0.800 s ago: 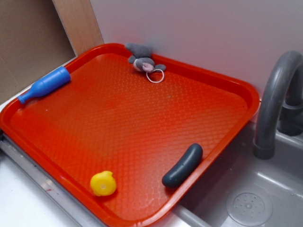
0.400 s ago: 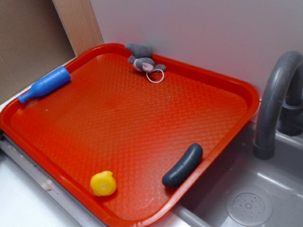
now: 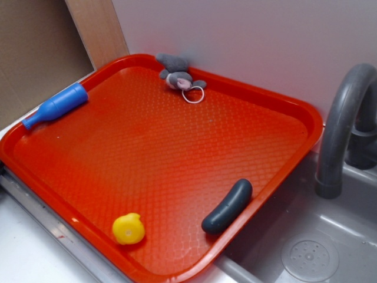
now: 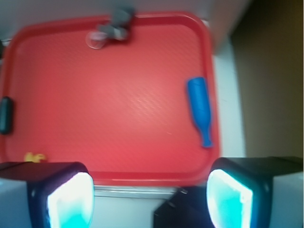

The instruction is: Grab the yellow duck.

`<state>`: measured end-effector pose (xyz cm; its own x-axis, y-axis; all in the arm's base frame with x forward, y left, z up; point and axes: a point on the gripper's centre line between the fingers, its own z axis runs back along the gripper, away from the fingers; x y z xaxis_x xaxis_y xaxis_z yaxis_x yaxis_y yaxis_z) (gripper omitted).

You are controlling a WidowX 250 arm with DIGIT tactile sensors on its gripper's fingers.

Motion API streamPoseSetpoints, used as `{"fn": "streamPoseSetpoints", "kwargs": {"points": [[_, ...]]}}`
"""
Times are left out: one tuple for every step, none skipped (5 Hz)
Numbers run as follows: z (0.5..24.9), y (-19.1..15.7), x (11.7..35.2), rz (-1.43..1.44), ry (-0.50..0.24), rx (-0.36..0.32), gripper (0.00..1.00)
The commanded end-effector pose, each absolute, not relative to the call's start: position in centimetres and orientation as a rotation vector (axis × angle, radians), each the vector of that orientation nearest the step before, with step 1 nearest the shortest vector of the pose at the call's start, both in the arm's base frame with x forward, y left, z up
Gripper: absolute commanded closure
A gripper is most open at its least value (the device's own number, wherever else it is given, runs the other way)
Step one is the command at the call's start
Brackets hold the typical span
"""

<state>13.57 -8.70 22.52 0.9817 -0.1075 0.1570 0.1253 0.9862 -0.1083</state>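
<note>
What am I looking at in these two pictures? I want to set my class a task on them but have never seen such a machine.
It is a robot arm meant to pick up a toy. One picture is taken from the side and shows no arm. It shows a red tray beside a grey sink and tap. On the tray lie a yellow duck, a dark sausage, a blue bottle and a grey soft toy. The other is taken from a camera on the arm's wrist, looking down. Its tool is open, holding nothing.
</note>
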Motion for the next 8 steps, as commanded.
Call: {"fn": "streamPoseSetpoints", "kwargs": {"points": [[21.3,-17.0,14.1,-0.242,-0.096,-0.276,0.0],[20.2,-21.9,13.2,-0.264,-0.011,-0.347,0.0],[18.7,-24.7,11.9,-0.263,0.072,-0.373,0.0],[16.4,-26.5,10.8,-0.236,0.103,-0.285,0.0],[13.5,-27.8,10.2,-0.227,0.147,-0.257,0.0],[11.5,-29.2,9.6,-0.283,0.167,-0.185,0.0],[9.6,-29.8,9.2,-0.252,0.199,-0.17,0.0],[7.7,-30.6,8.8,-0.288,0.238,-0.122,0.0]]}}
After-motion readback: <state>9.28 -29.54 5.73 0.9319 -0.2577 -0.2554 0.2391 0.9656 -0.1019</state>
